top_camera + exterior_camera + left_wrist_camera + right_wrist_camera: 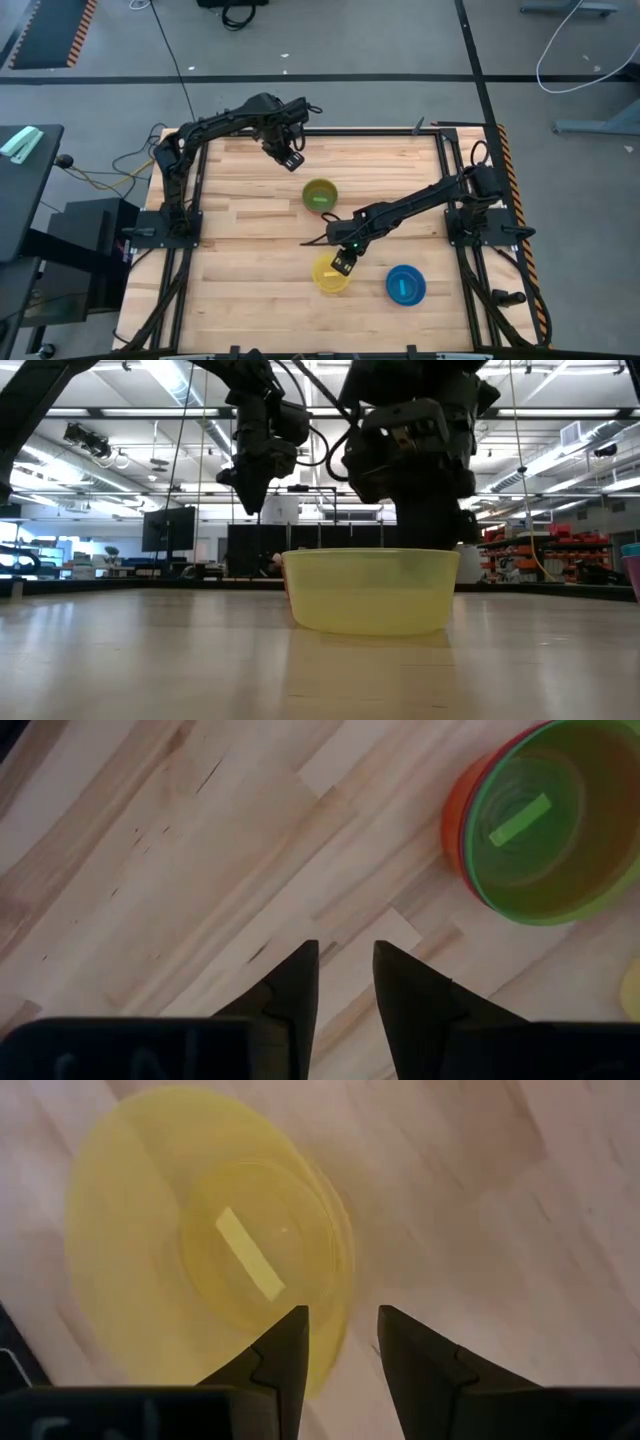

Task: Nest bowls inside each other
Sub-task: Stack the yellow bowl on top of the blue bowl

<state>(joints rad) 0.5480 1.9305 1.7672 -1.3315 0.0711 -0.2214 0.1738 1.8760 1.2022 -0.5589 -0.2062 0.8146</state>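
A yellow bowl (pixel 329 275) (pixel 370 591) (pixel 200 1240) stands upright on the table near its near edge. My right gripper (pixel 345 262) (pixel 343 1335) hangs open just above the bowl's rim on the side toward the right edge, touching nothing. A green bowl (pixel 320 195) (pixel 555 820) sits nested in an orange and a red one at the table's middle. My left gripper (pixel 291 157) (pixel 345 975) hovers open above bare wood, toward the far-left of that stack. A blue bowl (pixel 405 285) sits nested in a pink one near the near-right corner. No purple bowl shows plainly.
The wooden table (pixel 250 230) has bare room on its left half and along its far edge. Dark frame rails (pixel 445 180) border the table. In the low view a workshop with shelves and monitors lies beyond the far edge.
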